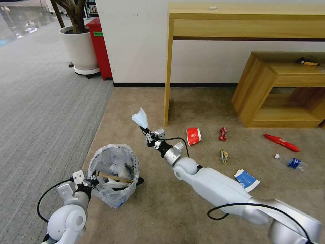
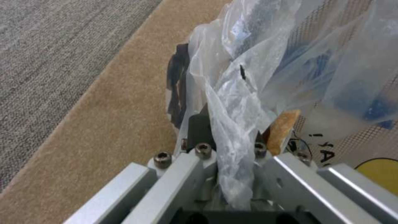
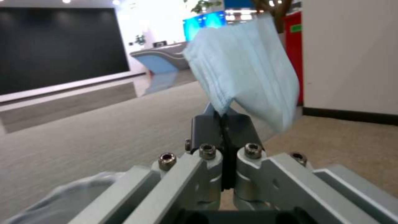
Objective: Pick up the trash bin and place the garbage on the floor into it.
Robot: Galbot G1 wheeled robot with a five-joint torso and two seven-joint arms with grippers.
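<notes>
Garbage in play right now is a pale-blue mask (image 3: 244,71), pinched by one corner between the closed jaws of the right gripper (image 1: 145,130). The mask stands up and flares out above the fingertips, held in the air over the beige carpet (image 1: 142,101), off to the right of the bin and a little beyond it. With only a corner caught, the thin cloth could slide free on the way across, or cling to a pad when the jaws part and drop outside the rim.

Over at the left gripper (image 2: 224,140), the jaws are shut on the clear bag liner (image 2: 236,102) and the bin's edge, with the trash bin (image 1: 114,174) hanging at that arm's tip, just beside it. A stick (image 1: 115,177) and some white litter already lie inside. That hold looks to be largely on crinkly plastic, so the liner could stretch or slip and let the bin tilt or sag. A tilted mouth would make the drop harder to land.

Farther out, a red cup (image 1: 193,136), red wrappers (image 1: 281,142), a small bottle (image 1: 293,163) and a blue-white carton (image 1: 247,179) lie on the carpet, near the right arm's path.
</notes>
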